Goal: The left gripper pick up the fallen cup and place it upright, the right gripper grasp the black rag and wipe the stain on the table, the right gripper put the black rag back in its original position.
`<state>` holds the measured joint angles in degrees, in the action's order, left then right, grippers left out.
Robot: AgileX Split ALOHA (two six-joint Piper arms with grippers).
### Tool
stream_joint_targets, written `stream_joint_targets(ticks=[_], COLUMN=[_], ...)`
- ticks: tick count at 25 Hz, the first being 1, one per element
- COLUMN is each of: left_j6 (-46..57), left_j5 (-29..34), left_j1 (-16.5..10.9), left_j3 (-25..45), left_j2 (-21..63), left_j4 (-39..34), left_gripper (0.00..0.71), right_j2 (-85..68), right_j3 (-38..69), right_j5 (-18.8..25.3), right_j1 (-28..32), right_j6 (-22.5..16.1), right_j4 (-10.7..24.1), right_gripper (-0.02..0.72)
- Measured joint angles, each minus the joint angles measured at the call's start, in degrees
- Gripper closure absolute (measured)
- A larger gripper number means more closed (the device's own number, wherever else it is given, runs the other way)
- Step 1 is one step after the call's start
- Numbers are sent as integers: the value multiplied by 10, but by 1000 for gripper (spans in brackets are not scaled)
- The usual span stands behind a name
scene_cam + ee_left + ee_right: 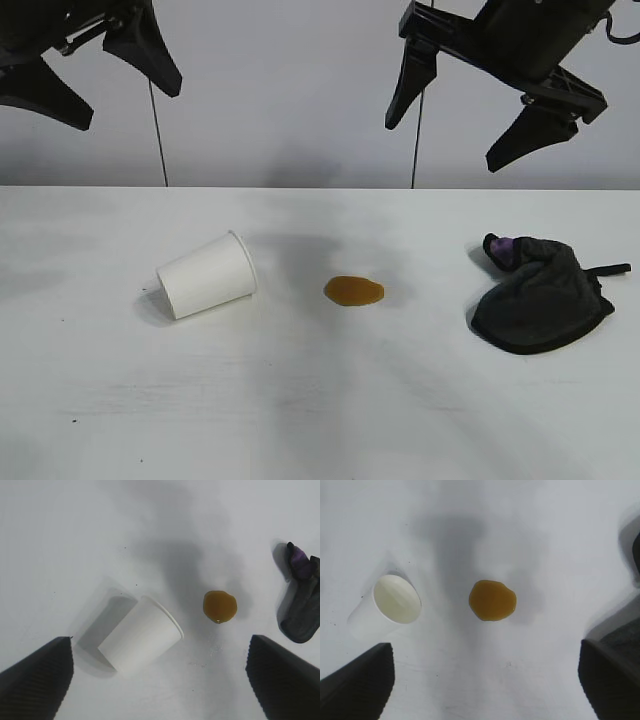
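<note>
The white paper cup (207,276) lies on its side on the table (320,420), left of centre, mouth toward the stain; it also shows in the left wrist view (140,640) and the right wrist view (395,600). The amber stain (353,291) sits mid-table, seen too in the left wrist view (219,605) and the right wrist view (492,600). The black rag (540,295) lies at the right, with its purple patch at the far end (301,600). My left gripper (95,75) hangs open high above the table's left. My right gripper (480,105) hangs open high above, between stain and rag.
A plain grey wall stands behind the table's far edge. Two thin vertical cables (158,130) hang in front of it. Only the cup, stain and rag lie on the tabletop.
</note>
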<state>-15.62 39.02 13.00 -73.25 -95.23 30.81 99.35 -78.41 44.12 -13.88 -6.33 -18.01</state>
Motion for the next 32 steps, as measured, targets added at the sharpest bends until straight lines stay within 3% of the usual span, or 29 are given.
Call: stream_joint_targets(ticks=[27,30,32], left_j6=[-4,-72,-139], left_j5=[-1,50,121], left_j1=[0,0,5], left_j3=[-1,-16,-31], left_j2=[0,-4,-12], left_j4=[24,26,21], left_gripper=[35,35,35], right_j2=[0,0,0], right_j3=[0,0,0], right_j5=[-2,2,12], right_j1=[0,0,0], right_j6=[1,1,2], right_j4=[0,0,0], right_gripper=[9,9,9])
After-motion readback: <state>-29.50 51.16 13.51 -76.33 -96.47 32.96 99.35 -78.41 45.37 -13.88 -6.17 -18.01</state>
